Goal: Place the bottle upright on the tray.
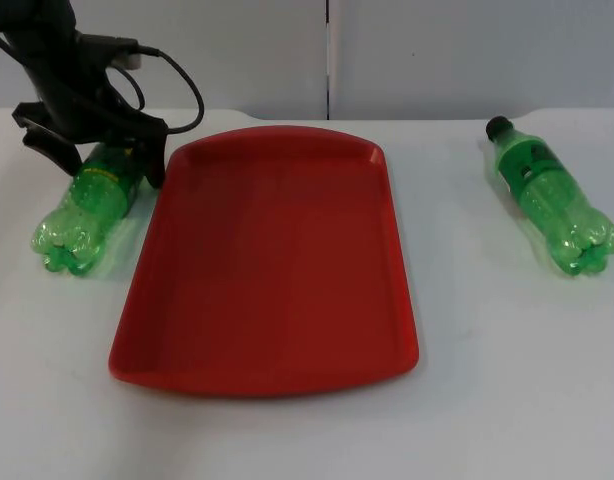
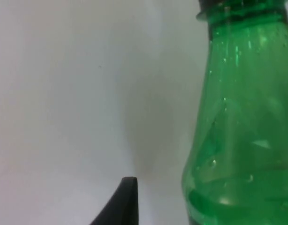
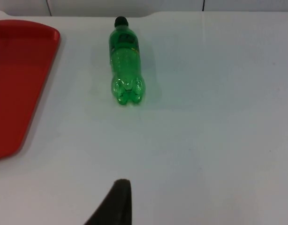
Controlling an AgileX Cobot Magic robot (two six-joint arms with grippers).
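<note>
A red tray [image 1: 272, 340] lies in the middle of the table. One green bottle [image 1: 82, 210] lies on its side just left of the tray, its base toward the front. My left gripper [image 1: 105, 165] is open and straddles that bottle's neck end, hiding the cap. In the left wrist view the bottle's shoulder [image 2: 238, 117] is close, with a gap between it and one black fingertip [image 2: 124, 204]. A second green bottle [image 1: 552, 195] with a black cap lies on its side at the right. My right gripper [image 3: 118, 206] waits well back from this bottle [image 3: 125, 61].
The grey partition wall [image 1: 437, 50] closes off the table's far edge. White table top [image 1: 517, 380] stretches between the tray and the right bottle and along the front. The tray's edge [image 3: 22, 84] shows in the right wrist view.
</note>
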